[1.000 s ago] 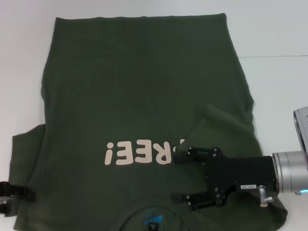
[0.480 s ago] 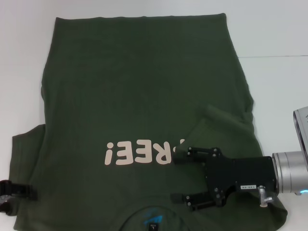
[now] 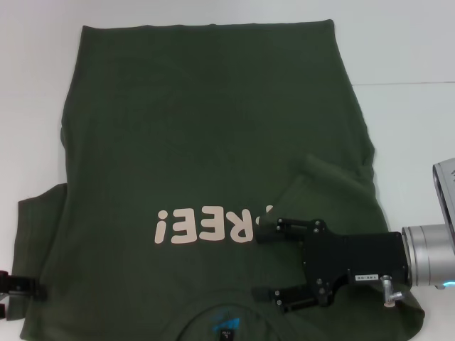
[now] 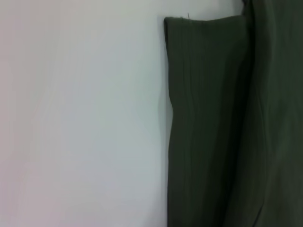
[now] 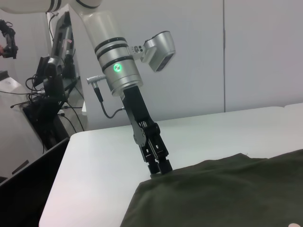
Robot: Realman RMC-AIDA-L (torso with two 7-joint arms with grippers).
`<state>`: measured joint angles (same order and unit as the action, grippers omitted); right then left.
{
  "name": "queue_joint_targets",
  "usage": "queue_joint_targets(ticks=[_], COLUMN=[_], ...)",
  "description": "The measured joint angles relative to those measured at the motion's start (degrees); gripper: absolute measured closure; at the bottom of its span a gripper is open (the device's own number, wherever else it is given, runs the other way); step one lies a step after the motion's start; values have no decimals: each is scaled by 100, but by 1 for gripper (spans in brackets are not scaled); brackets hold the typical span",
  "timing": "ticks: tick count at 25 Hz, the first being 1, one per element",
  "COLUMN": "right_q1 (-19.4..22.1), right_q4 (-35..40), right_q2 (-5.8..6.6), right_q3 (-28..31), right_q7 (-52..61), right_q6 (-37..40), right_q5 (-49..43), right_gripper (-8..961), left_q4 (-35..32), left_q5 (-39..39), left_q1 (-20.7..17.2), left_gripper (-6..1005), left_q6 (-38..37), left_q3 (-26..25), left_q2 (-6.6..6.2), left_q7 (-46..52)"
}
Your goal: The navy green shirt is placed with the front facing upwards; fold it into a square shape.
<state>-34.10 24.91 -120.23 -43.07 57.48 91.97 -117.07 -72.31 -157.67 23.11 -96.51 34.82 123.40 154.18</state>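
The navy green shirt (image 3: 199, 142) lies flat on the white table, front up, its pale "FREE!" print (image 3: 206, 226) and blue neck label (image 3: 226, 328) near me. Its right sleeve (image 3: 334, 181) is folded inward over the body. My right gripper (image 3: 257, 261) hovers low over the shirt beside the print's right end, open with nothing between its fingers. My left gripper (image 3: 35, 286) sits at the outer edge of the left sleeve (image 3: 35, 227); it is open, with its tips at the cloth's edge (image 5: 156, 182). The left wrist view shows that sleeve (image 4: 208, 118) lying flat.
Bare white table (image 3: 412, 42) surrounds the shirt on the far side, left and right. A thin seam (image 3: 405, 84) runs across the table at the right. Beyond the table's edge in the right wrist view stand dark equipment and cables (image 5: 52, 94).
The left gripper has barely moved and is still at the outer edge of the left sleeve. The right gripper and the shirt have not visibly moved.
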Motion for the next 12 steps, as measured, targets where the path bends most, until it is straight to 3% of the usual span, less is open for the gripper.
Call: queue_joint_targets(ticks=[12], right_q1=[0], right_q4=[-43], right_q2=[0], right_q3=[1], right_q7=[-6], right_q6=[-6], right_q5=[0], right_gripper=[26], left_q4=[23], left_q5=[45], left_q1=[43], left_gripper=[126], left_q6=[-28], left_q3=[9], left_q2=[23], left_q7=[-42])
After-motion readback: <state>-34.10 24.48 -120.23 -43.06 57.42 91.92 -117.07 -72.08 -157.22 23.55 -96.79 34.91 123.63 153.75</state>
